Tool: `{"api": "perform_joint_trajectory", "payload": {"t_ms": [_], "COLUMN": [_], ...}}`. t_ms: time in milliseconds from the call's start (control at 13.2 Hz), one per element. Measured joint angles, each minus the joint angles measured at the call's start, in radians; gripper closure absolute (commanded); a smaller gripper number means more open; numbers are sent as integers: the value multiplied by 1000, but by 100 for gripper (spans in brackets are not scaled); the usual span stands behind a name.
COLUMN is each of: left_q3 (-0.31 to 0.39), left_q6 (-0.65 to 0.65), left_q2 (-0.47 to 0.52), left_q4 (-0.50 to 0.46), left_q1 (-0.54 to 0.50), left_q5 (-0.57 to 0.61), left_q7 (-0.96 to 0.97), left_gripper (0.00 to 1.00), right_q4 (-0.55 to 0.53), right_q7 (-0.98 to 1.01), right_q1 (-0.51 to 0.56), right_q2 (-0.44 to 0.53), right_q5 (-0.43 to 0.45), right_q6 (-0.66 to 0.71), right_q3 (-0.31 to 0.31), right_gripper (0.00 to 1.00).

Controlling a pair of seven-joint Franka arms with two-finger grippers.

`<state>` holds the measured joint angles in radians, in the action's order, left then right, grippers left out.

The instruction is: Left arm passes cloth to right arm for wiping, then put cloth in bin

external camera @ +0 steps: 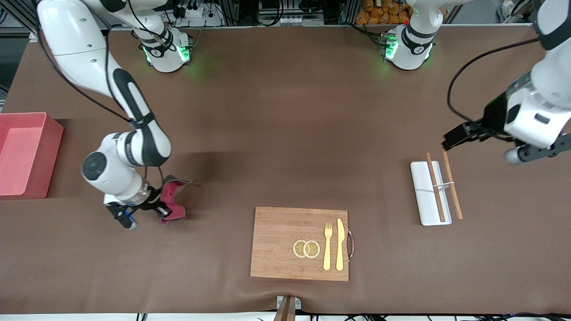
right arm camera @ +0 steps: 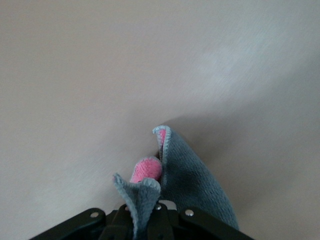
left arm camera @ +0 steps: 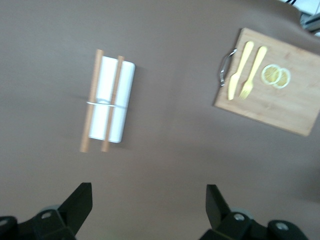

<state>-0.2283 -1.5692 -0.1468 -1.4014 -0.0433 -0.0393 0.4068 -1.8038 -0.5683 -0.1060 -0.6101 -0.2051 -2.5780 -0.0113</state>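
My right gripper (external camera: 164,213) is shut on the cloth (external camera: 172,199), low over the brown table between the bin and the cutting board. The cloth bunches up from the jaws, magenta with a grey edge. In the right wrist view its grey face (right arm camera: 196,181) and a pink fold stand up from my shut right gripper (right arm camera: 147,220). I cannot tell whether it touches the table. The pink bin (external camera: 23,154) stands at the right arm's end of the table. My left gripper (external camera: 453,139) hangs open and empty over the table by the chopstick tray; its dark fingers (left arm camera: 80,202) stand wide apart.
A wooden cutting board (external camera: 276,243) with a fork, a knife and two lemon slices lies near the front edge. A white tray (external camera: 424,189) with two chopsticks lies toward the left arm's end; it also shows as the tray (left arm camera: 114,97) in the left wrist view.
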Motion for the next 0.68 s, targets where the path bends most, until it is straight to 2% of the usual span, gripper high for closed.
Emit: {"api": "perform_joint_trajectory", "payload": {"t_ms": [76, 227, 681], "left_q3": [44, 88, 114], "left_q6": [2, 2, 0], "left_q2": [32, 80, 105], "left_q4": [-32, -85, -124], "left_q1": [25, 43, 39], "left_q5": [0, 0, 0], "left_q7": [-46, -99, -172], "left_gripper": [0, 0, 0], "right_q4": [-1, -8, -9], "right_q7": [62, 224, 872], "right_q1": [27, 106, 436], "right_q2": [0, 0, 0], "right_q5": [0, 1, 8], "right_q6": [0, -1, -10], "right_q3": [-1, -3, -4], "right_gripper": [100, 100, 100]}}
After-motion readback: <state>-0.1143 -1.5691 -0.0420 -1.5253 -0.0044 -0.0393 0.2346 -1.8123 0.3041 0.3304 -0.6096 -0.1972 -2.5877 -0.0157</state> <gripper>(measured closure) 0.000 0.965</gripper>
